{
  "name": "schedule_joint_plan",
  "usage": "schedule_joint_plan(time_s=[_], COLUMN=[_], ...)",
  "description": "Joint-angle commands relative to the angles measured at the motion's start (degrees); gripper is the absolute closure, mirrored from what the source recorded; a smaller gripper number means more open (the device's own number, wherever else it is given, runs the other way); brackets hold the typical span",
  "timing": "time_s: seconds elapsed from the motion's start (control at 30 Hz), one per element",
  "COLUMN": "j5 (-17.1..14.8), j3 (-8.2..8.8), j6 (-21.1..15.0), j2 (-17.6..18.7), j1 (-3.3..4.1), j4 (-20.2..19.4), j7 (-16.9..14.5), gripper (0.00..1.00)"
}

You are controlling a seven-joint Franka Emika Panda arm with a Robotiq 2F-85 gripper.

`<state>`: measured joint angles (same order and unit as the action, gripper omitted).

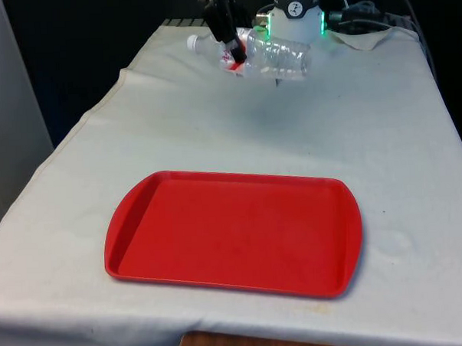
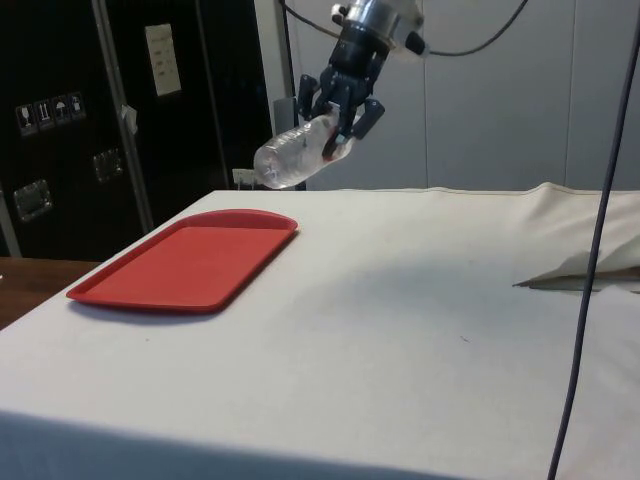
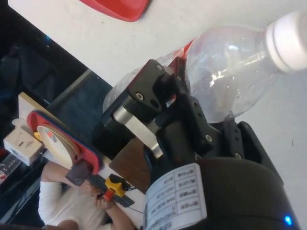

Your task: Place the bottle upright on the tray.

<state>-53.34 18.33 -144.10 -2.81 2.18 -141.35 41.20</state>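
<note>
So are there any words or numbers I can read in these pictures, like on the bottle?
Bottle, held off the table in the tool: a red label, no words readable.
White sticker on the tool: printed lines, too small to read.
Pale sign on the dark cabinet: too blurred to read.
Small symbol stickers on the cabinet: pictures, too small to make out.
Red tray: no words.

arm: white | fingers point(image 3: 144, 103): black, screwed | wrist: white label
</note>
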Motion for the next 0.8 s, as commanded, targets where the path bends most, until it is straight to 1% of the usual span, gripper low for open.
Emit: schedule_joint_plan(time_s=[0.0, 0.03, 0.07, 0.1, 0.3, 0.33, 0.37, 0.63, 0.67, 0.7, 0.77], j5=[1.43, 1.78, 0.69, 2.52, 4.81, 3.78, 5.1, 7.39, 6.47, 7.56, 7.96], j3=[-0.23, -0.23, -0.06, -0.29, -0.34, -0.23, -0.4, -0.52, -0.4, -0.52, -0.57], j6=[-0.57, -0.57, 0.0, -0.52, -0.46, 0.0, -0.46, -0.34, 0.0, -0.34, -0.29], j2=[-0.06, -0.11, -0.11, -0.23, -0.46, -0.4, -0.46, -0.17, -0.4, -0.11, 0.0], j1=[0.0, 0.0, 0.0, 0.0, 0.0, 0.0, 0.0, 0.0, 0.0, 0.0, 0.0], j4=[0.06, 0.17, 0.23, 0.46, 1.43, 1.6, 1.6, 3.21, 3.15, 3.38, 3.78], j7=[1.32, 1.43, 0.29, 1.78, 2.58, 1.49, 2.64, 2.69, 1.72, 2.64, 2.64], gripper=[0.97, 0.97, 0.97, 0.97, 0.97, 0.97, 0.97, 0.97, 0.97, 0.97, 0.97])
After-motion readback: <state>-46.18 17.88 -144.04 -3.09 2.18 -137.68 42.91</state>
